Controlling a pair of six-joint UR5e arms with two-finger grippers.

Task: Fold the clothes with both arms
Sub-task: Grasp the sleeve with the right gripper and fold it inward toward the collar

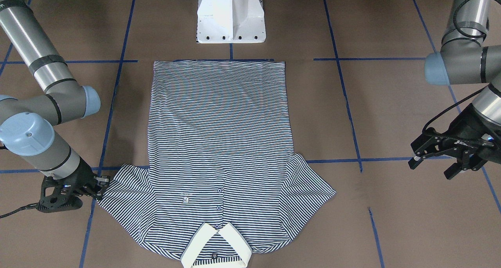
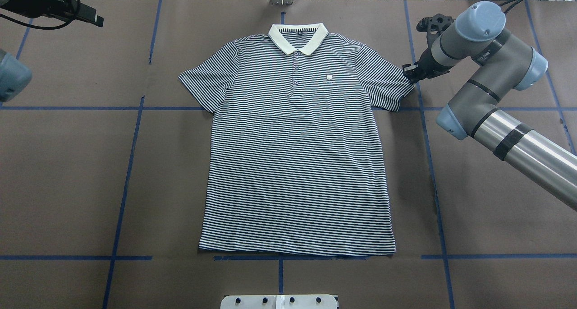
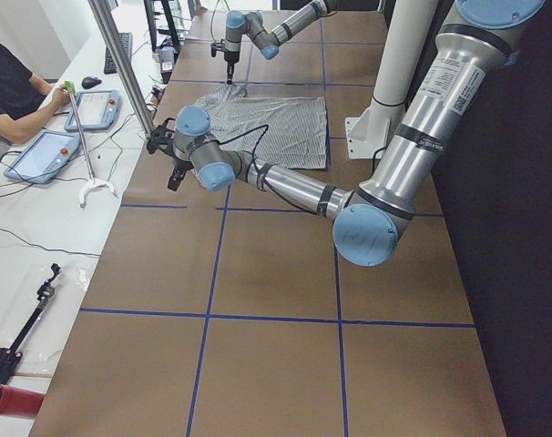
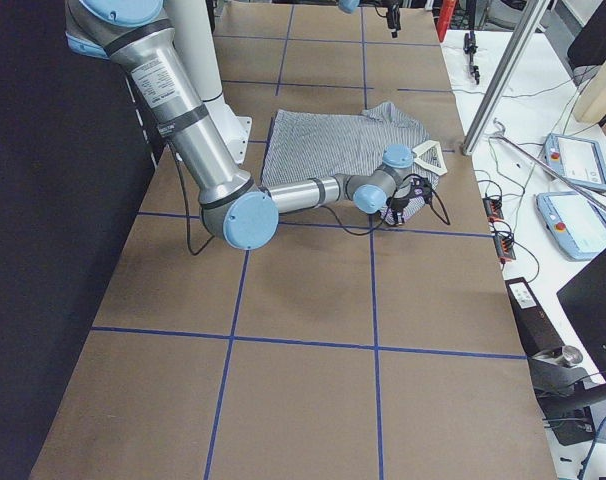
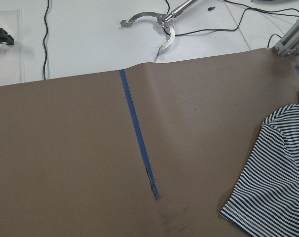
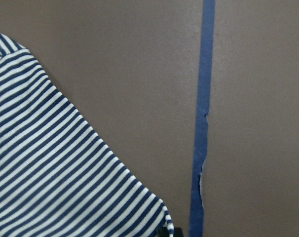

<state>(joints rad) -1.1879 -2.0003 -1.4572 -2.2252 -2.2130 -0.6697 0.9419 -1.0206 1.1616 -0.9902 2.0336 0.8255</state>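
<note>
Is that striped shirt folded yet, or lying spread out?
Spread out. The shirt lies flat, front up, both sleeves out sideways, nothing doubled over.

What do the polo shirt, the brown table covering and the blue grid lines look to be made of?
Polo shirt: soft knit fabric, likely cotton; lies limp, matte stripes.
Table covering: matte brown paper or thin sheet; its far edge ripples.
Blue lines: adhesive tape, semi-matte; one edge is torn.
</note>
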